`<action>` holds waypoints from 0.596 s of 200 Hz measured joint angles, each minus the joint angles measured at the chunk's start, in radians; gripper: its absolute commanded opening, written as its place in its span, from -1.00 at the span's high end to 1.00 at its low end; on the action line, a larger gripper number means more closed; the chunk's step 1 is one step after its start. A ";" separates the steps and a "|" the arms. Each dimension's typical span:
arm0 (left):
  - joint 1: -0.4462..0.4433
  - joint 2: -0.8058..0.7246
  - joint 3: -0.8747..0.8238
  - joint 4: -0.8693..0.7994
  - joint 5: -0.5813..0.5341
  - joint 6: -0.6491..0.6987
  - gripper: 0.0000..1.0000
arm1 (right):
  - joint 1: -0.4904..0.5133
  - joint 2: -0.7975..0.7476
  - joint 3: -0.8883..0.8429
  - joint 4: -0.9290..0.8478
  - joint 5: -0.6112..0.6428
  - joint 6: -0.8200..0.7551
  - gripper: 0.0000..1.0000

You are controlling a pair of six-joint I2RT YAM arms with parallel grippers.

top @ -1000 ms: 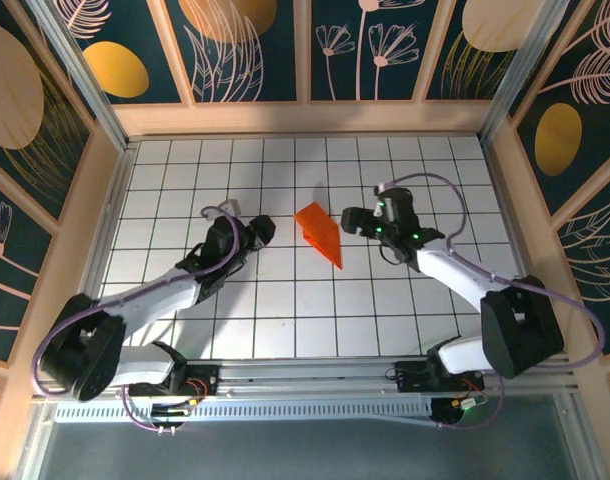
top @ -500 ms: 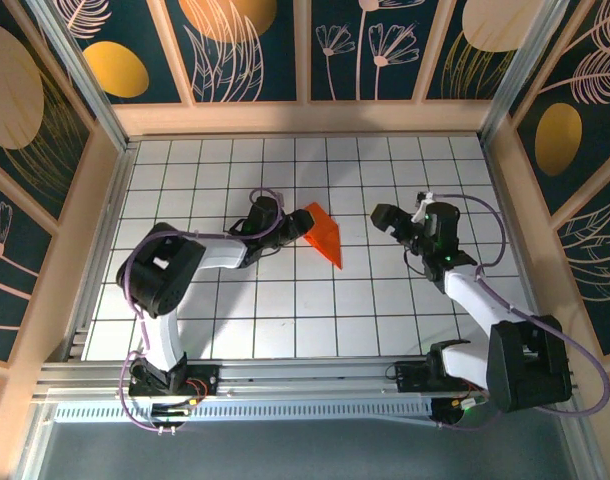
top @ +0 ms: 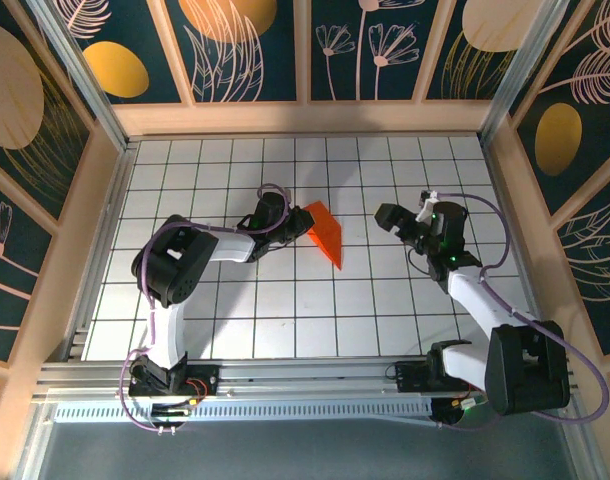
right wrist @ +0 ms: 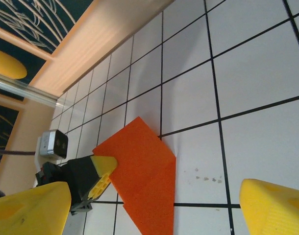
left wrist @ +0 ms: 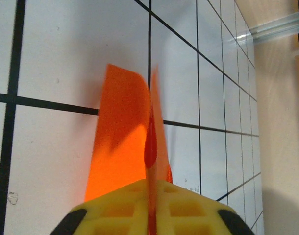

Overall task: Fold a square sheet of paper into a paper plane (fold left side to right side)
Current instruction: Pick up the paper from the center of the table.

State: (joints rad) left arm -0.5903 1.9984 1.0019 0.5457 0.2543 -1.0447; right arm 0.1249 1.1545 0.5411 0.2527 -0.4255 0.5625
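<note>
Grid table [top: 385, 300] | left claw [top: 283, 222] now pinching paper [top: 325, 234] edge, spread before | right claw [top: 391, 217] spread, drawn back

Two arms, same build. The left arm [top: 225, 250] has white link shells w/ black joint housings and a big rounded black shoulder block. The right arm [top: 475, 295] is alike – white forearm, black drum low down, green LED glints near the wrist. A thin lilac cable [top: 272, 187] loops along each. The bases [top: 170, 380] are black w/ red and orange wiring, bolted to a silver aluminium rail [top: 305, 375]. The left end effector [left wrist: 150, 188] has yellow pads w/ a moulded waffle grid and black corners; its camera box [right wrist: 54, 143] is pale grey. The right end effector [top: 390, 217] has a black body – its fingers [right wrist: 274, 205] are plain yellow and rounded.
</note>
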 measured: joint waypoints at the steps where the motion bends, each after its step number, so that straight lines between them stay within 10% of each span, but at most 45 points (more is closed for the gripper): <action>1: 0.000 0.000 0.000 0.000 0.000 -0.001 0.98 | -0.001 0.000 0.000 0.000 -0.003 0.000 -0.77; 119: 0.082 -0.362 -0.497 0.418 0.265 0.143 1.00 | 0.039 0.259 0.063 0.050 -0.467 -0.235 -0.78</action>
State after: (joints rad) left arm -0.5079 1.6360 0.5049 0.9638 0.5194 -0.9020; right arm 0.1642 1.4132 0.6041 0.3023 -0.8921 0.3279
